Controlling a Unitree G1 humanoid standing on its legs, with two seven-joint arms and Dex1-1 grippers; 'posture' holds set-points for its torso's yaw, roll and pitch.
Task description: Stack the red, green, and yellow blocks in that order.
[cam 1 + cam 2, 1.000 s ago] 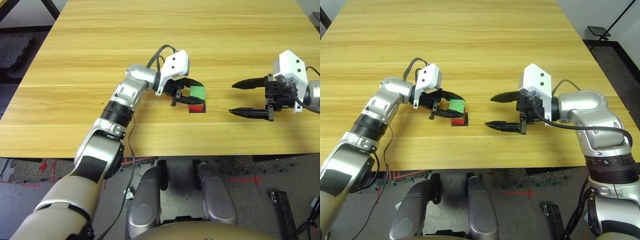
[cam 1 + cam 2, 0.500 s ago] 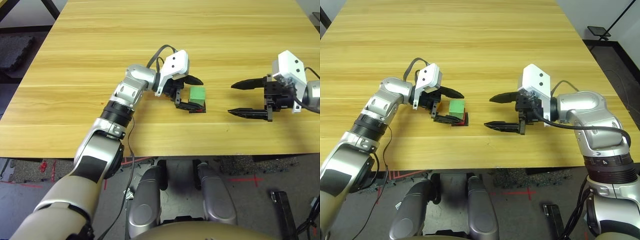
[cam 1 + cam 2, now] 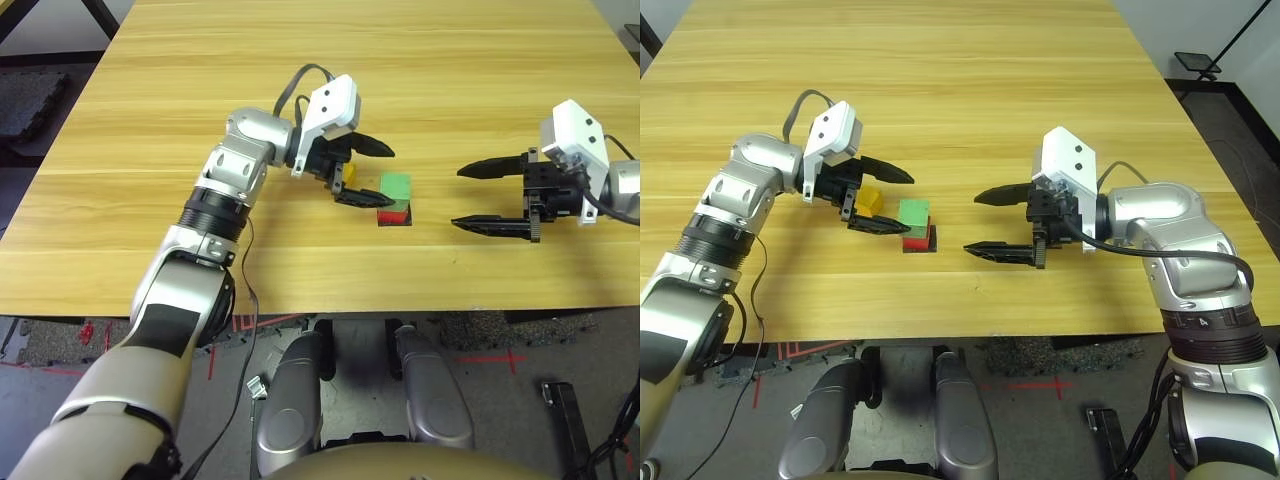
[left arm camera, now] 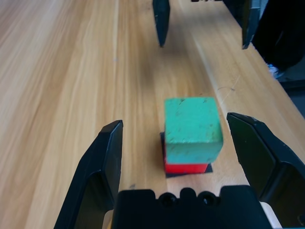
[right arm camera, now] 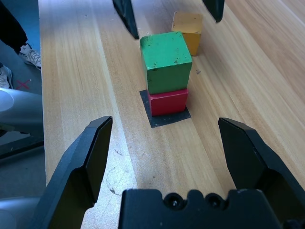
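Green block sits on the red block, which rests on the black square patch marking the stack spot. Yellow block lies on the tabletop just beside them. My left gripper hangs jaws spread near yellow, presumably to grab it; right gripper waits apart, jaws spread, empty.

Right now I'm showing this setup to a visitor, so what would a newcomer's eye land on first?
The green block sitting on the red block, over a black square patch near the table's front middle. Next, the yellow block on the wood just beyond, by the left gripper. Both it and the right gripper flank the stack, jaws open, holding nothing.
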